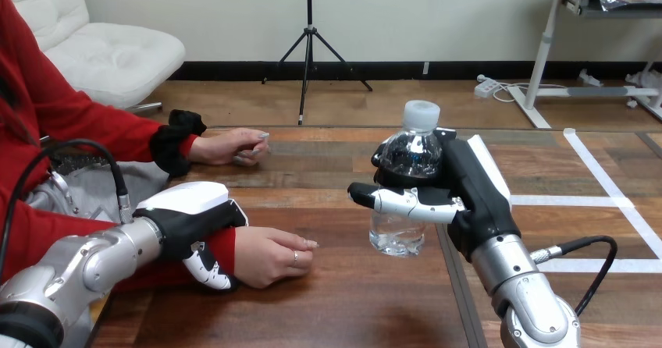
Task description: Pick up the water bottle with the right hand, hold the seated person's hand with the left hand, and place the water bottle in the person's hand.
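Right hand (472, 196) fingers (390, 201) wrapped round upright water bottle (411, 154), left hand (187, 217) clasping the person's wrist (225, 239) on table (336, 301).

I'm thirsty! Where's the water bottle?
In the head view, right of centre, the water bottle stands upright, gripped by the right robot hand.

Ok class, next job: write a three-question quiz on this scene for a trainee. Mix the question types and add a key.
1. True or false: the right hand is shut on the water bottle.
2. The left hand is curled round the person's: A) wrist B) elbow C) fingertips.
3. Fill in: the bottle's cap is ___ (on/off).
Key: 1 true; 2 A; 3 on.
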Tool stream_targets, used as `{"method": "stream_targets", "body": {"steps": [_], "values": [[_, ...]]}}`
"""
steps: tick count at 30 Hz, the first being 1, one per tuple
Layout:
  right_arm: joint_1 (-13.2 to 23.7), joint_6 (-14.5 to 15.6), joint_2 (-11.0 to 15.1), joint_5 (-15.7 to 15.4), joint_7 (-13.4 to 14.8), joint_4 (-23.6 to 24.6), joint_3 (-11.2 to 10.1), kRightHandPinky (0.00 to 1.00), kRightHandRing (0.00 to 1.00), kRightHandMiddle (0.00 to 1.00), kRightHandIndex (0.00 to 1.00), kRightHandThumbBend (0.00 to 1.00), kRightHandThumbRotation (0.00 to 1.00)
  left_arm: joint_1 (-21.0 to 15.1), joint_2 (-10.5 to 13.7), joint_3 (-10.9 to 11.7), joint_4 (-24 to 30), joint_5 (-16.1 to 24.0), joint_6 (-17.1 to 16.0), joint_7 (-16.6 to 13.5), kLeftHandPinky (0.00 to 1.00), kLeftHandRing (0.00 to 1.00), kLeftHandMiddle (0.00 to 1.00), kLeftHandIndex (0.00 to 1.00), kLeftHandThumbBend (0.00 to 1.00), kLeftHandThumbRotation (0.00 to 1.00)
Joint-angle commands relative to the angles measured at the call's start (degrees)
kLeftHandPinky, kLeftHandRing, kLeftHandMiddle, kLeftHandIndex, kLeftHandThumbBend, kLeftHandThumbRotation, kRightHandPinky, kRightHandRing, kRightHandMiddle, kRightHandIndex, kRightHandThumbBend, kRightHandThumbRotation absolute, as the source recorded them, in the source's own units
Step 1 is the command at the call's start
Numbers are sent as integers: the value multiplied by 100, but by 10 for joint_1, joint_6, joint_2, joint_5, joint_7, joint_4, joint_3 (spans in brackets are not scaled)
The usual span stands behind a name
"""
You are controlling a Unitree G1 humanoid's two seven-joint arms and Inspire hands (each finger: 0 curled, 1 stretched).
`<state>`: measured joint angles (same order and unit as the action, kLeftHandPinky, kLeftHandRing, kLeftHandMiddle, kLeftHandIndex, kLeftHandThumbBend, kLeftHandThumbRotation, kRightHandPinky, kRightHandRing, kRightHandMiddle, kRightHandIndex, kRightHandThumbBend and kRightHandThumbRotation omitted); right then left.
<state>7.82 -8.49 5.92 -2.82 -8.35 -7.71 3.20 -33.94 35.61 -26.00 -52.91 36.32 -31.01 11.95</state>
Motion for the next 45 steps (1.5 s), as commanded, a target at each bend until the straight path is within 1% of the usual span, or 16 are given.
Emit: {"method": "stream_targets", "body": {"steps": [1, 13, 16, 19, 22, 32, 37, 40, 45], "values": [[53, -27, -8, 0, 12, 0, -4, 27, 32, 38, 39, 86, 0, -1, -12, 8, 38, -18, -7, 9, 30, 36, 41, 44, 88, 0], [60, -36, -12, 0, 15, -25, -3, 27, 32, 38, 40, 86, 0, 9, -9, 18, 64, -22, -8, 20, 31, 36, 42, 44, 88, 0], [62, -40, -13, -5, 18, -34, -1, 27, 32, 38, 39, 86, 0, 10, -8, 21, 66, -23, -14, 19, 31, 36, 41, 44, 89, 0], [66, -53, -13, -10, 20, -50, 0, 27, 32, 37, 40, 86, 0, 11, -8, 23, 71, -23, -18, 18, 31, 36, 41, 44, 89, 0], [70, -59, -14, -11, 20, -60, 1, 26, 31, 37, 40, 86, 0, 14, -7, 27, 82, -30, -19, 25, 31, 36, 41, 43, 89, 0], [82, -79, -20, -19, 23, -103, 5, 25, 30, 37, 40, 86, 0, 24, -3, 36, 118, -43, -9, 42, 30, 35, 41, 43, 90, 0], [87, -84, -22, -22, 26, -120, 8, 27, 32, 38, 40, 86, 0, 28, -3, 41, 134, -46, -1, 52, 30, 36, 41, 43, 90, 0], [91, -87, -24, -24, 29, -131, 9, 28, 33, 39, 40, 86, 0, 31, -2, 45, 149, -52, 10, 66, 30, 36, 41, 44, 89, 0], [98, -98, -27, -26, 31, -154, 11, 30, 34, 39, 41, 86, 0, 36, 1, 49, 171, -57, 17, 74, 29, 35, 41, 43, 89, 0]]}}
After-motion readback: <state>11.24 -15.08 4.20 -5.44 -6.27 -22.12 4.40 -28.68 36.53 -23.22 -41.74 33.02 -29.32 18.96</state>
